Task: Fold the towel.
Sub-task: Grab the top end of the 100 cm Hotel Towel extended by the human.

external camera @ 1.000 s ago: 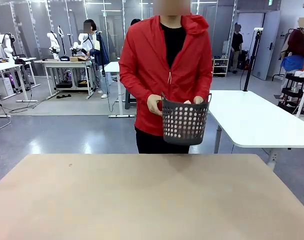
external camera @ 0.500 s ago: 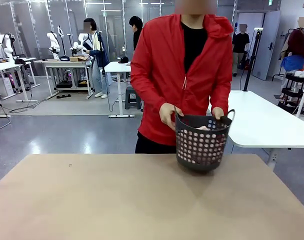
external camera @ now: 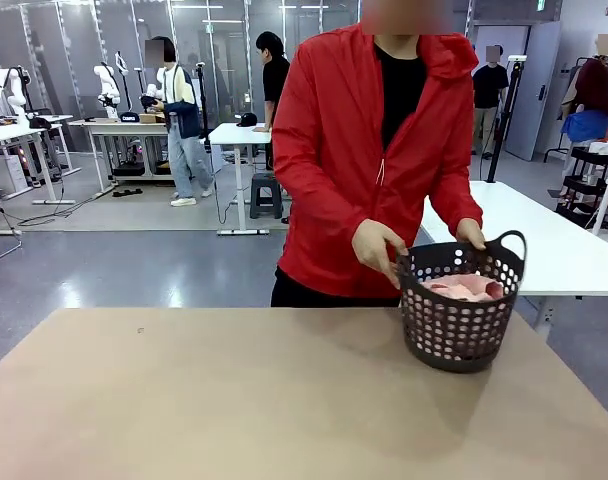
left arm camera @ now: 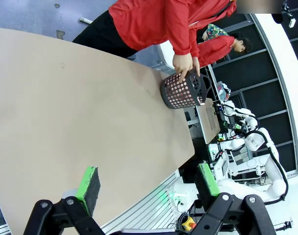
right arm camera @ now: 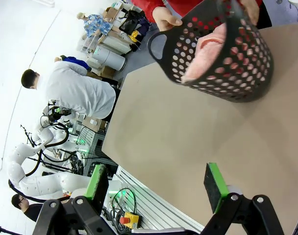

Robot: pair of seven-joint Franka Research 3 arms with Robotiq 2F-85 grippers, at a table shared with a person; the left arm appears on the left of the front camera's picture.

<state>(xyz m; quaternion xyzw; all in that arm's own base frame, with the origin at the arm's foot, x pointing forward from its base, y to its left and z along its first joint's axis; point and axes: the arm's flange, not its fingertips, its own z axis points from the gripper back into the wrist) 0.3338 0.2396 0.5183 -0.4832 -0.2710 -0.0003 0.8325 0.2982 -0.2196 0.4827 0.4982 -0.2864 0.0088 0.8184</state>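
Your left gripper (left arm camera: pixel 148 181): black, green-padded fingers spread wide, nothing between them, hovering over the near side of the table. Tan, flat-topped table (external camera: pixel 234 400): bare on its left and middle. Person's hands (external camera: pixel 379 250): both on the rim of the black perforated plastic basket (external camera: pixel 459 325), at the table's far right; whether it rests fully you cannot tell. Risk: reach in now and you may strike those hands or tip the basket; a pinch through bunched folds could lift the basket too. Salmon-pink terry towel (external camera: pixel 466 288): crumpled inside the basket, heaped just below the rim, no free corner you can pick out. Your right gripper (right arm camera: pixel 156 182): fingers likewise spread, empty.
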